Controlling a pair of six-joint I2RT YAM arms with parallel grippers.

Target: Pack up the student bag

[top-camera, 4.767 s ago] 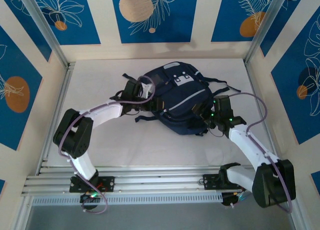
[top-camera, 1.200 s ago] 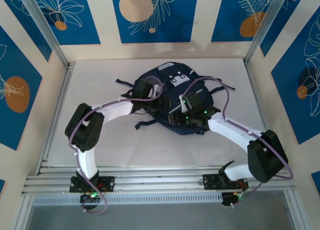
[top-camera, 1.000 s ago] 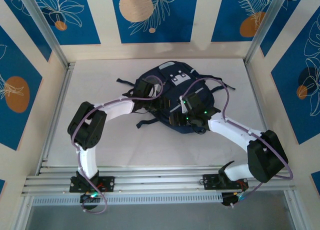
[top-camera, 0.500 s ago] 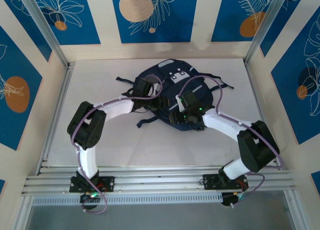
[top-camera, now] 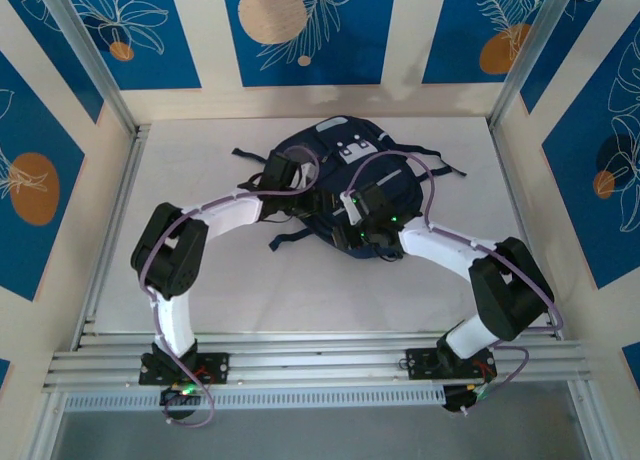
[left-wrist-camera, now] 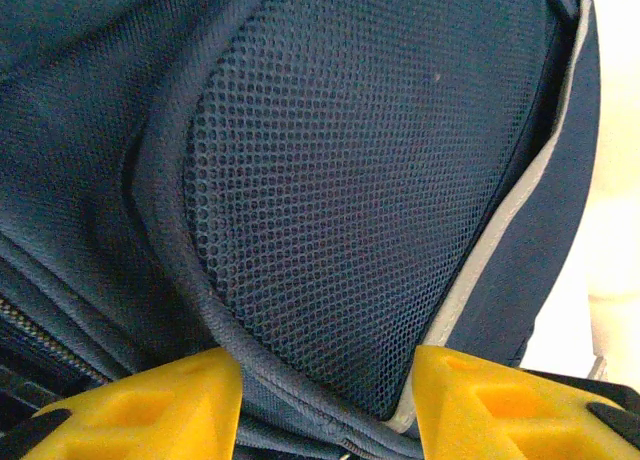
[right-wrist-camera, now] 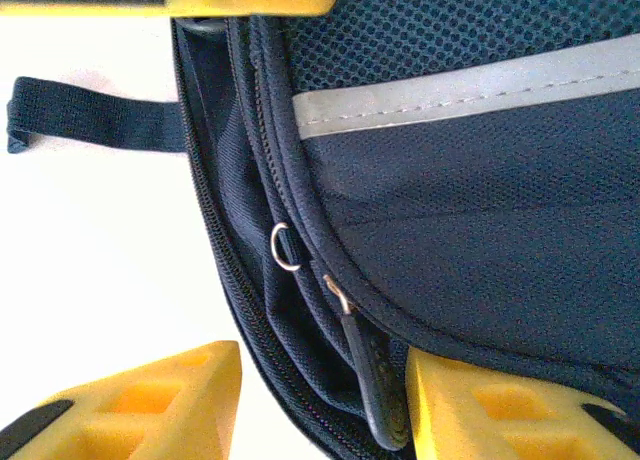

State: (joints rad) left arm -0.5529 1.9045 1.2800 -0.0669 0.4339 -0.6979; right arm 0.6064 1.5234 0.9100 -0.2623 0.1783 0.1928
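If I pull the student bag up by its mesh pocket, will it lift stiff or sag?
Probably sags: the student bag is soft fabric, lying slumped. The mesh pocket likely stretches first. Loose straps may trail and snag.

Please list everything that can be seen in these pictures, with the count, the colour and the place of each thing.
student bag: one, dark navy with pale grey stripes, lying on the far half of the table
table: one, white, under the bag
wall panels: several, blue with pale drawings, around the table
rail: one, silver, at the near edge
left gripper: one, yellow fingers, part open over the bag's mesh side
right gripper: one, yellow fingers, open around the bag's zipped edge
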